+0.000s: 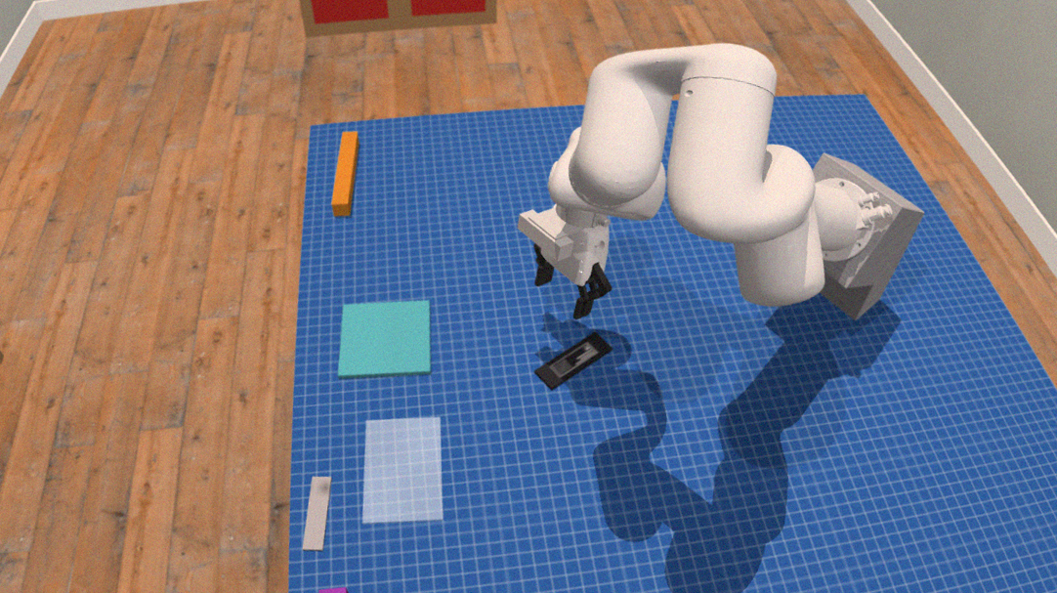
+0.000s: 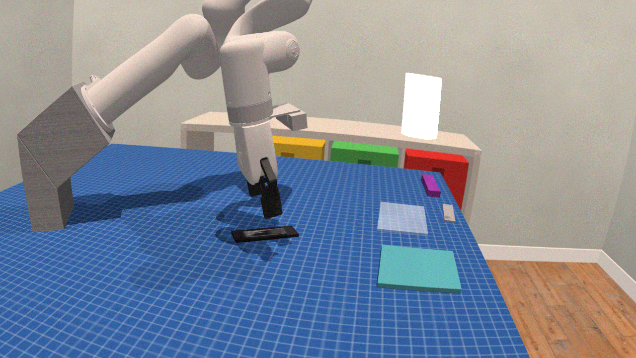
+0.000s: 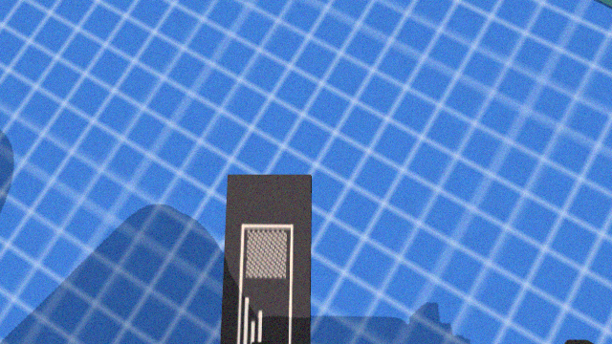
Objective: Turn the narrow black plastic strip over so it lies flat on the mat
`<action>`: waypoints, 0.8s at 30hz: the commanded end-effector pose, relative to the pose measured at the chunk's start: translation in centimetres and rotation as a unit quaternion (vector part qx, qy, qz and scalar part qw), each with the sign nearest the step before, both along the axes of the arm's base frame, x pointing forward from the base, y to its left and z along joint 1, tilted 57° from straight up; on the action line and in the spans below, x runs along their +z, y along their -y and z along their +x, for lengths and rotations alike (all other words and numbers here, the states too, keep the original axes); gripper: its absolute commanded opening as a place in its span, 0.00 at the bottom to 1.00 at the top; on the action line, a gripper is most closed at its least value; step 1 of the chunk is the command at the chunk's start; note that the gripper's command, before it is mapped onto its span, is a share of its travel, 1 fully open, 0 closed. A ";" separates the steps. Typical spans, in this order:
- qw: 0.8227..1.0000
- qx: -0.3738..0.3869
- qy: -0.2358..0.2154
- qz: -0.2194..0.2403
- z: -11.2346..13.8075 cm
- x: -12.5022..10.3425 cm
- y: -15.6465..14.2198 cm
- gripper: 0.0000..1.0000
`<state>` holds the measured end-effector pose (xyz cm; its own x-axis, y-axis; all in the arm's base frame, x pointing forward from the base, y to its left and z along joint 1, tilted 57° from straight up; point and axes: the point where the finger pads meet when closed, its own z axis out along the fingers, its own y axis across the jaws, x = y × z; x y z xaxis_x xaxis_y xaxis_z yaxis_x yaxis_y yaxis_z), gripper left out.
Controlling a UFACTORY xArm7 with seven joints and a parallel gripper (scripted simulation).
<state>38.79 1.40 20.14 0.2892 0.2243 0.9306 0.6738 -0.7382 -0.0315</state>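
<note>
Orange block (image 1: pixel 344 170) way off at the left edge of the blue mat (image 1: pixel 848 469), then a teal tile (image 1: pixel 385 337) and a pale see-through sheet (image 1: pixel 402 468), all well apart from the action, so bumping those isn't my main worry. Next over is the narrow black strip (image 1: pixel 572 360), lying flat on the mat near the middle of the table, printed face up, partly in the arm's shadow. The end effector (image 1: pixel 567 288) hangs just above it with its fingers spread wide and nothing between them, pointing almost straight down. Honestly the risk looks like the pickup itself: the strip is thin and flush with the mat, so the fingertips could skid off its edges or jam into the mat and shove it sideways. And if the flip gets released too high or crooked, I'd guess it lands tilted. Right of that is just the grey base (image 1: pixel 881 243).
</note>
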 end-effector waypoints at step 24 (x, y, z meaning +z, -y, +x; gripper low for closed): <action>0.994 -0.030 -0.071 -0.073 -1.3 0.2 -6.4 1.00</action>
